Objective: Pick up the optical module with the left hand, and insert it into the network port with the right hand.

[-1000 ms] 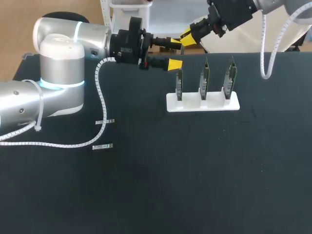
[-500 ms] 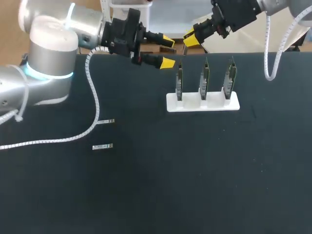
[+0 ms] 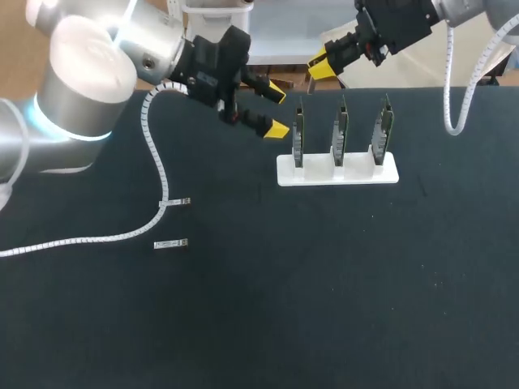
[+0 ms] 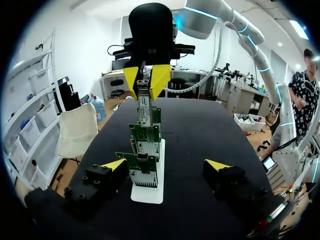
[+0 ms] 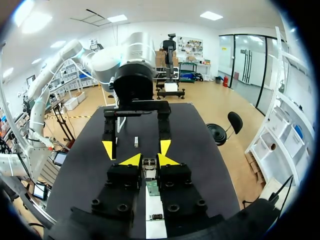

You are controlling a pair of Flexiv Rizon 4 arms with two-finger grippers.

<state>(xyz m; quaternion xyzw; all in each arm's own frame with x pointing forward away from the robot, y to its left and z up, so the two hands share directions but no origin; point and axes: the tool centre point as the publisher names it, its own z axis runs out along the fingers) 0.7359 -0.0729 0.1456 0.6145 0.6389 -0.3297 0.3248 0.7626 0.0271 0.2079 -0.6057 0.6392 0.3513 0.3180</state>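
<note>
- Right gripper (image 5: 148,161): clenched on the optical module (image 4: 145,107), which hangs just below its yellow tips.
- Module: long axis upright, free end pointing down, above the network cards (image 3: 341,130) in the white stand (image 3: 336,172).
- Left gripper (image 3: 278,110): released, just left of the stand.

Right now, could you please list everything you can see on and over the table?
table: one, black, under everything.
stand: one, white, far middle of the table.
circuit boards: three, green, upright in the stand.
loose modules: two, silver, lying apart on the table's left part.
held module: one, silver, in the air by the boards.
left gripper: one, black with yellow tips, open, empty, beside the leftmost board.
right gripper: one, black with yellow tips, shut on the held module.
</note>
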